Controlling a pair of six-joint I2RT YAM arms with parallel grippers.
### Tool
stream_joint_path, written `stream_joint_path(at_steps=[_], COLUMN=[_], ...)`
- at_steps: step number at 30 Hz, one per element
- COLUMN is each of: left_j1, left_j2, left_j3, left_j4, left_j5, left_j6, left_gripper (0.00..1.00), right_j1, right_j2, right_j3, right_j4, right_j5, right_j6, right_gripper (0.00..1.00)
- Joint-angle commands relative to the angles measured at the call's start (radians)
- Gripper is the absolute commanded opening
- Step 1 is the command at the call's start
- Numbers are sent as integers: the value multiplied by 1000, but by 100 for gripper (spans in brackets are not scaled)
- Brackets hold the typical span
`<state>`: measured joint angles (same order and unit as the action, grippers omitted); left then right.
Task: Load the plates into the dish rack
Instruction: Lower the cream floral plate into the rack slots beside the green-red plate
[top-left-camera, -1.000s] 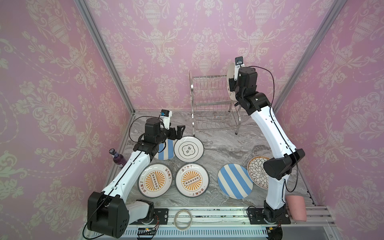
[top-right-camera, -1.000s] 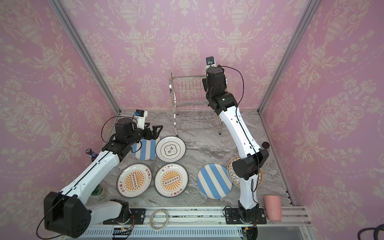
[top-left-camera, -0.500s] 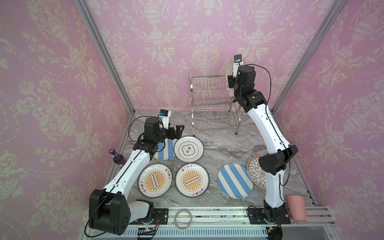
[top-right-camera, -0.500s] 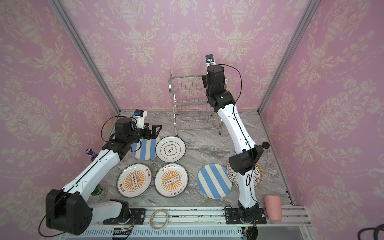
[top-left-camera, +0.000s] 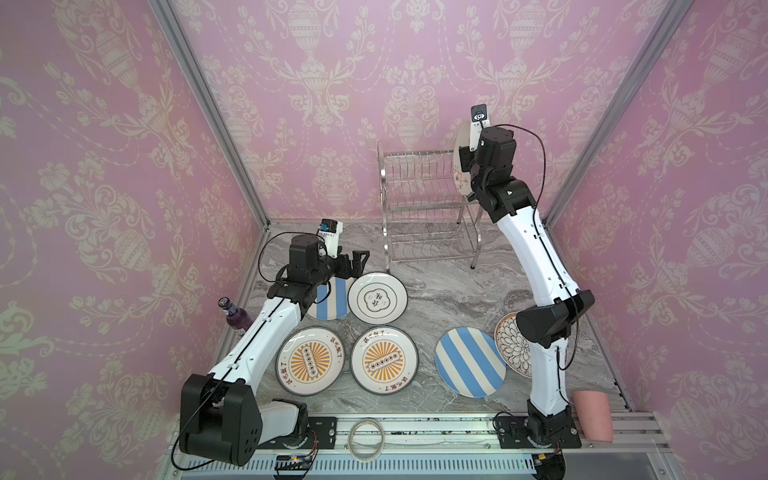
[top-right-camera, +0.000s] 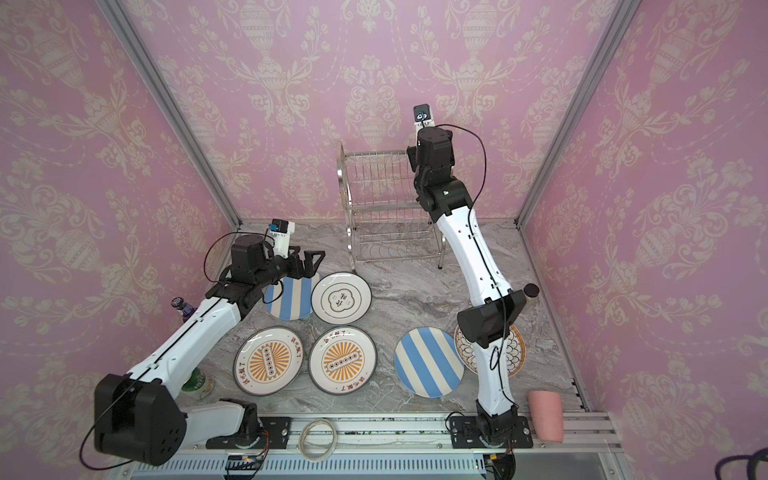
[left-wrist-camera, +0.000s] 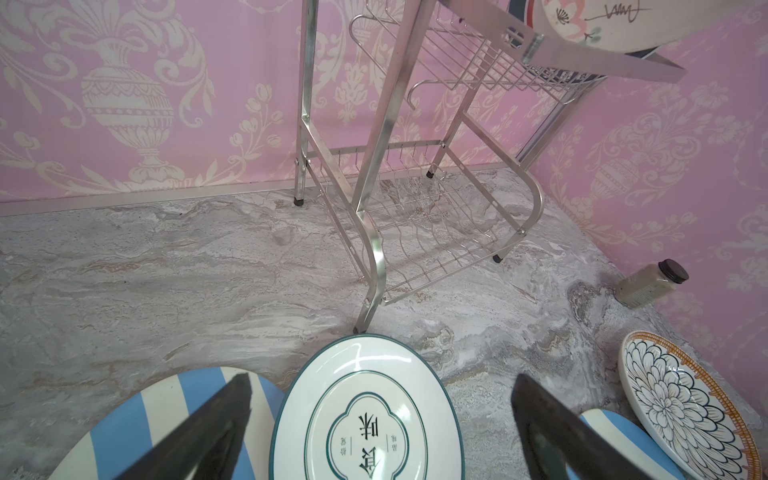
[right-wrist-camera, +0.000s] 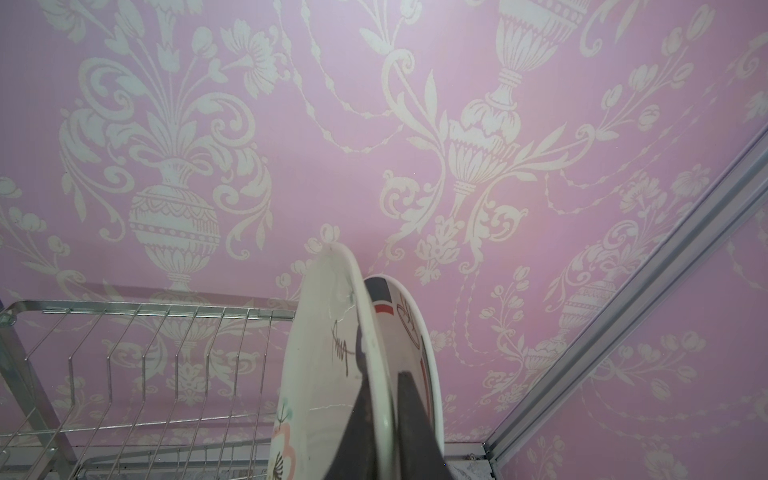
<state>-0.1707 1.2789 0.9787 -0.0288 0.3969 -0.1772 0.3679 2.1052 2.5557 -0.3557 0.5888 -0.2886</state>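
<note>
- Table (top-left-camera: 436, 291): flat, grey marble-veined; six round glazed plates lie on it.
- Dish rack (top-left-camera: 419, 208): shiny steel wire, two slotted tiers, at the table's back.
- Cream doodled plate (right-wrist-camera: 324, 374): glossy, on edge over the rack's upper tier, just beside a red-and-dark plate (right-wrist-camera: 409, 316); black scrawl, unreadable.
- Orange sunburst plates (top-left-camera: 311, 360): red Chinese characters around the rims.
- Teal-rimmed plate (top-left-camera: 377, 298): Chinese characters inside a lobed frame.
- Right pincer (right-wrist-camera: 380, 386): narrow, clamping the cream doodled plate's rim.
- Left pincer (left-wrist-camera: 382, 388): dark tapered fingers spread wide, empty, above the teal-rimmed plate.
</note>
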Motion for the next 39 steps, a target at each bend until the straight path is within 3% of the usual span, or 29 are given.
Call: stream_joint_path(at_steps=[1,8,17,25,39], left_j1=[9,9,8,9,9], left_j2=[-8,-6,9,0,-4], left_j3=[-8,-8,-5,-7,-6], left_j4=[13,13,19,17,10], left_j5=[29,26,38,41,33], left_j6=[-21,-19,-24,-19,-8], left_gripper=[99,99,99,99,99], right_j1=[-7,-13,4,8,2], right_j2=[-10,-11,-8,-5,15], right_j3=[-2,0,64,-13,-110], right_j4=[124,188,268,309,340], right_j5=[32,11,-25,-18,-14], right_j6=[5,-18,-155,-230,-207], right_gripper=[0,0,0,0,0])
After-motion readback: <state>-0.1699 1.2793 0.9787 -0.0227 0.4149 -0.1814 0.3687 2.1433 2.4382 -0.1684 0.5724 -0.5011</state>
